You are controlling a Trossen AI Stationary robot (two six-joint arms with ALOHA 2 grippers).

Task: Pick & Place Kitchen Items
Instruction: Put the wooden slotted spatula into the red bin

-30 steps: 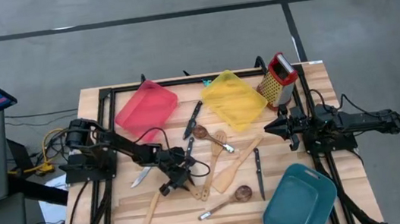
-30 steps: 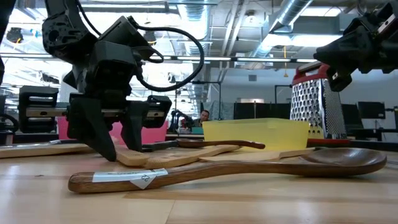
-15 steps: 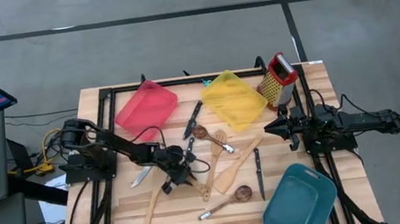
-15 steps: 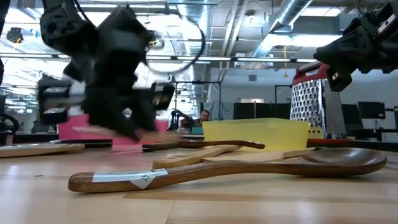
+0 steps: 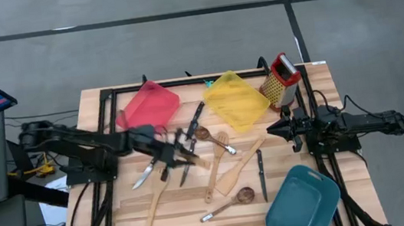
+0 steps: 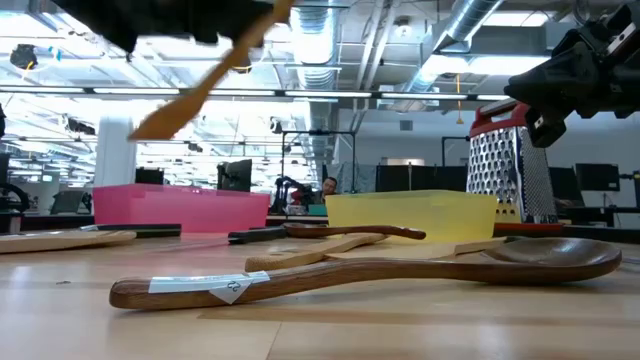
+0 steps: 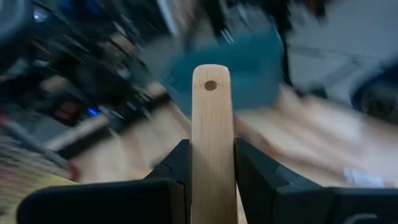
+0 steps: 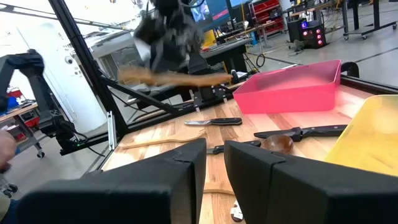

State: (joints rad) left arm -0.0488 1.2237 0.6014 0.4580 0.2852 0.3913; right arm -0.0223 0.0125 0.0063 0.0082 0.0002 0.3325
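Note:
My left gripper point(image 5: 182, 149) hangs high over the table's middle, shut on a pale wooden spatula point(image 6: 200, 88). The spatula's blade end point(image 6: 150, 125) slants down below the gripper in the low view. Other kitchen items lie flat on the table: a slotted wooden turner point(image 5: 214, 172), a wooden spatula point(image 5: 241, 167), another spatula point(image 5: 152, 212), two dark-bowled spoons point(image 5: 205, 134) point(image 5: 241, 196), and black-handled knives point(image 5: 195, 118) point(image 5: 261, 175). My right gripper point(image 5: 270, 129) waits partly open at the table's right side, above the board. My left gripper pinches the spatula's handle point(image 7: 211, 155) between its two fingers, on the handle's two narrow sides. The handle lies along the fingers, and its end with the hole point(image 7: 211, 85) sticks out past the fingertips. The spatula is lifted clear of the table, tilted, blade end lower.
A red tray point(image 5: 147, 108) and a yellow tray point(image 5: 235, 101) sit at the far edge, with a steel grater with a red top point(image 5: 279, 80) at the far right. A teal tray point(image 5: 302, 202) lies at the near right corner. A wooden spoon point(image 6: 560, 255) lies close in the low view.
My left gripper stood pointing down over a small wooden spatula in the table's middle. It took hold of the spatula, rose quickly and tipped up toward level, drifting toward the far edge. The spatula has gone from lying flat to hanging well clear of the table.

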